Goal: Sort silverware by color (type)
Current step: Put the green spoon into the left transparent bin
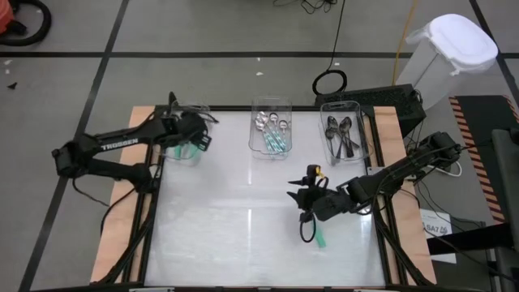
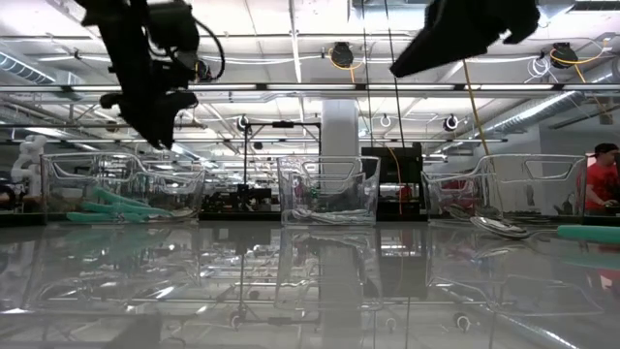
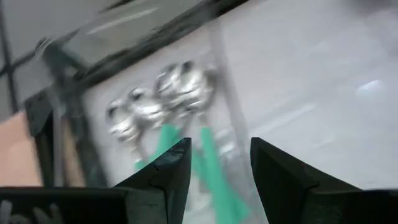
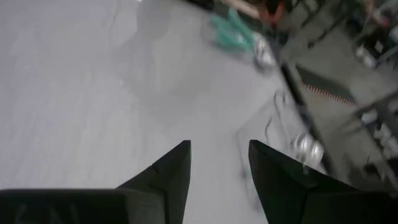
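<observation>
Teal-handled spoons with silver bowls point(image 3: 180, 93) lie in the clear far-left bin point(image 1: 185, 139). My left gripper point(image 3: 221, 155) hovers open just above that bin point(image 1: 195, 139), nothing between its fingers. The middle bin point(image 1: 272, 126) holds silver and teal-handled spoons, and the right bin point(image 1: 345, 136) holds dark spoons. One teal-handled spoon point(image 1: 321, 238) lies flat on the table point(image 1: 227, 227) near the right side, its bowl point(image 2: 499, 226) showing in the low view. My right gripper point(image 1: 298, 199) hangs open above the table, just beyond that spoon, empty point(image 4: 219, 155).
The three clear bins stand in a row along the table's far edge. A white lidded bin point(image 1: 450, 49) and a black box point(image 1: 389, 101) sit off the table at the far right. The white tabletop between the arms is bare.
</observation>
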